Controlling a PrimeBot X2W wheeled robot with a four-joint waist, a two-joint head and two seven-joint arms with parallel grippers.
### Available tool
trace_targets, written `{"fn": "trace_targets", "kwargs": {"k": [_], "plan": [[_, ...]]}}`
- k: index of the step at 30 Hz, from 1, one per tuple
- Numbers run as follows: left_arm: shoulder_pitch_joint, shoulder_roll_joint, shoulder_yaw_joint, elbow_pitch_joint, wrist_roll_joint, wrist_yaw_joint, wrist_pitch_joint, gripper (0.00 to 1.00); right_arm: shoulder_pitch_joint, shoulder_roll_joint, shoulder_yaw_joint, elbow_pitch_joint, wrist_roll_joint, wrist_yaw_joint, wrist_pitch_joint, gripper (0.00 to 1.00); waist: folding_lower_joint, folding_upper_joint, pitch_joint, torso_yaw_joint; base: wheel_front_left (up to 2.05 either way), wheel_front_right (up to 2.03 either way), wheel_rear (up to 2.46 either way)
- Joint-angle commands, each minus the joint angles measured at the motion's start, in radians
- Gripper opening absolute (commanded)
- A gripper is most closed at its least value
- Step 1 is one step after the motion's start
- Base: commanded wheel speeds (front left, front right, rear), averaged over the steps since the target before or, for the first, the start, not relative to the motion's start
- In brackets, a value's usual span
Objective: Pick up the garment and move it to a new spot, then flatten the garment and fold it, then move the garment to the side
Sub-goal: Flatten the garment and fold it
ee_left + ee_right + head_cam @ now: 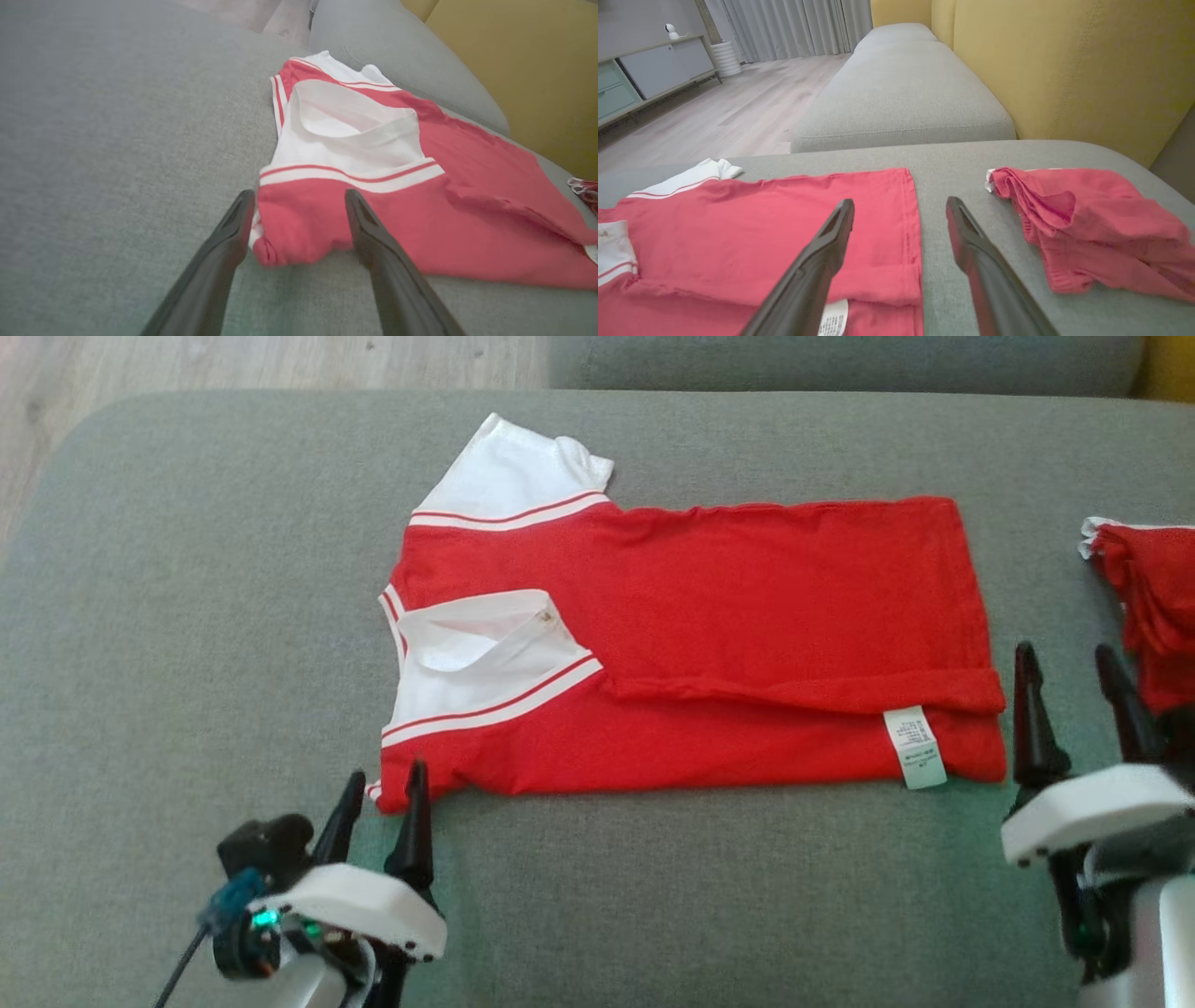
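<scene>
Head view: I see the shirt (pixel 709 616) folded lengthwise on the cushion (pixel 187 616), collar to the left, hem to the right. My left gripper (pixel 386 777) sits at its near collar-end corner, fingers spread and empty. My right gripper (pixel 1065 653) stands just off the hem, also spread, beside a crumpled red cloth (pixel 1153 607).

Left wrist view: that corner lies between the parted fingers, ungripped.

Right wrist view: one finger is over the hem, the other over bare cushion.
</scene>
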Motion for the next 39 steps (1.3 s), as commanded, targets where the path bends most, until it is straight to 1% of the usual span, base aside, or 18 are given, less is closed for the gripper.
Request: {"fn": "trace_targets", "kwargs": {"k": [1,3,8,11,14,15,16,17,21,22,23,24,25,27,28,29,34,39], "plan": [[-0.030,0.021,0.048,-0.032,-0.008,0.006,0.000,1.00,-0.015,-0.007,0.027,-0.045,0.008,0.007,0.004,1.00,0.0002,0.0000,-0.003,-0.005,0.00,0.00,0.00],[-0.006,0.010,0.066,-0.024,-0.055,0.005,0.020,1.00,0.020,-0.007,0.031,-0.068,0.020,0.007,0.025,1.00,0.0002,0.0000,0.000,-0.017,0.00,0.00,0.00],[-0.009,0.007,0.068,0.012,-0.077,-0.001,0.042,1.00,0.036,-0.007,0.039,-0.059,0.030,0.007,0.051,1.00,0.0002,0.0000,0.022,-0.039,0.00,0.00,0.00],[-0.015,-0.001,0.065,0.035,-0.093,-0.005,0.062,1.00,0.034,-0.007,0.035,-0.031,0.031,0.007,0.065,1.00,0.0002,0.0000,0.035,-0.047,0.00,0.00,0.00],[-0.027,-0.019,0.065,0.060,-0.113,-0.014,0.075,1.00,0.016,-0.007,0.039,0.027,0.014,0.007,0.072,1.00,0.0002,0.0000,0.053,-0.048,0.00,0.00,0.00],[-0.031,-0.022,0.064,0.065,-0.114,-0.015,0.075,0.96,0.009,-0.007,0.040,0.043,0.010,0.007,0.072,1.00,0.0002,0.0000,0.057,-0.048,0.00,0.00,0.00],[-0.035,-0.024,0.063,0.071,-0.113,-0.016,0.074,0.76,0.002,-0.007,0.042,0.061,0.006,0.007,0.073,1.00,0.0002,0.0000,0.060,-0.047,0.00,0.00,0.00],[-0.039,-0.027,0.062,0.076,-0.113,-0.017,0.073,0.44,-0.006,-0.007,0.043,0.079,0.004,0.007,0.074,1.00,0.0002,0.0000,0.063,-0.046,0.00,0.00,0.00],[-0.055,-0.037,0.058,0.094,-0.113,-0.025,0.068,0.04,-0.035,-0.007,0.061,0.149,0.000,0.007,0.094,1.00,0.0002,0.0000,0.073,-0.040,0.00,0.00,0.00],[-0.059,-0.038,0.057,0.097,-0.112,-0.028,0.065,0.00,-0.040,-0.007,0.068,0.164,0.001,0.007,0.100,1.00,0.0002,0.0000,0.074,-0.038,0.00,0.00,0.00],[-0.062,-0.039,0.056,0.099,-0.111,-0.031,0.061,0.00,-0.045,-0.007,0.072,0.179,-0.001,0.007,0.109,1.00,0.0002,0.0000,0.075,-0.035,0.00,0.00,0.00],[-0.065,-0.039,0.056,0.101,-0.108,-0.033,0.055,0.00,-0.049,-0.007,0.074,0.192,-0.001,0.007,0.118,0.85,0.0002,0.0000,0.075,-0.033,0.00,0.00,0.00],[-0.068,-0.039,0.056,0.101,-0.106,-0.035,0.050,0.00,-0.053,-0.007,0.075,0.204,0.002,0.007,0.126,0.61,0.0002,0.0000,0.075,-0.031,0.00,0.00,0.00],[-0.073,-0.037,0.058,0.096,-0.101,-0.038,0.036,0.00,-0.060,-0.007,0.076,0.223,0.005,0.007,0.141,0.24,0.0002,0.0000,0.073,-0.026,0.00,0.00,0.00],[-0.076,-0.036,0.059,0.093,-0.099,-0.040,0.029,0.00,-0.063,-0.007,0.076,0.230,0.006,0.007,0.146,0.07,0.0002,0.0000,0.072,-0.024,0.00,0.00,0.00],[-0.078,-0.033,0.060,0.091,-0.096,-0.040,0.025,0.00,-0.065,-0.007,0.074,0.234,0.007,0.007,0.148,0.00,0.0002,0.0000,0.070,-0.022,0.00,0.00,0.00],[-0.087,-0.016,0.060,0.063,-0.083,-0.041,0.019,0.00,-0.078,-0.007,0.067,0.227,0.033,0.007,0.144,0.00,0.0002,0.0000,0.053,-0.015,0.00,0.00,0.00],[-0.098,0.025,0.063,-0.020,-0.060,-0.031,0.024,0.00,-0.102,-0.007,0.047,0.162,0.057,0.007,0.161,0.00,0.0002,0.0000,0.018,-0.016,0.00,0.00,0.00]]}}
